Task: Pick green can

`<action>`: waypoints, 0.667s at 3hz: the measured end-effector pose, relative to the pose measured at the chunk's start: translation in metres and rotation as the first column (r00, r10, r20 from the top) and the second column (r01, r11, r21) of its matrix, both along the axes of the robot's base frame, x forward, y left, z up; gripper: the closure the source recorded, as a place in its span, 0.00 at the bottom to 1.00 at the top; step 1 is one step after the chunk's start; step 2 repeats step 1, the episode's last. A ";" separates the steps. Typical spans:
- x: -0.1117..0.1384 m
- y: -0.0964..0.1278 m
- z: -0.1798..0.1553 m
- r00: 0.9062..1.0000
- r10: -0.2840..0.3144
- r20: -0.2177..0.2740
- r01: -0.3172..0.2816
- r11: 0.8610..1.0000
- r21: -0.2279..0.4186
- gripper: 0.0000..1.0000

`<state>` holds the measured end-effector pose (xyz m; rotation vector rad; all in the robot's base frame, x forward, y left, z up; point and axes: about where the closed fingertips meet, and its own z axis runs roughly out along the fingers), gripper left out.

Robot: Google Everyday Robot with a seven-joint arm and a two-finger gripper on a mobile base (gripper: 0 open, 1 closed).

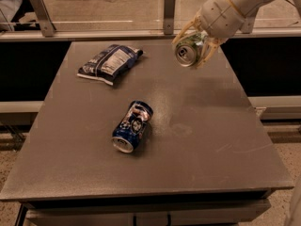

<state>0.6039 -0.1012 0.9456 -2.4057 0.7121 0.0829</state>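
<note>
The gripper (pixel 193 54) hangs beyond the dark blue can (pixel 133 126) and to its right. Its two pale fingers (pixel 181 33) are closed around the green can (pixel 187 52). That can lies tilted in the grasp with its silver end facing the camera, and it looks to be clear of the table (pixel 221 145), with a faint shadow beneath it.

The can is thin metal, probably light, smooth and somewhat slippery. A hard squeeze would likely dent its wall. The best hold seems to be across the middle of the barrel, well back from the rims, with moderate pressure, which appears to be roughly where the fingers sit.

The white arm (pixel 235 4) runs off up and to the right. A crinkled dark blue snack bag (pixel 110 62) lies beyond the blue can, to its left.
</note>
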 end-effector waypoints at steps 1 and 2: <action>0.001 0.010 0.015 1.000 0.009 0.017 -0.010 0.998 0.061 1.00; 0.001 0.010 0.015 1.000 0.009 0.017 -0.010 0.998 0.061 1.00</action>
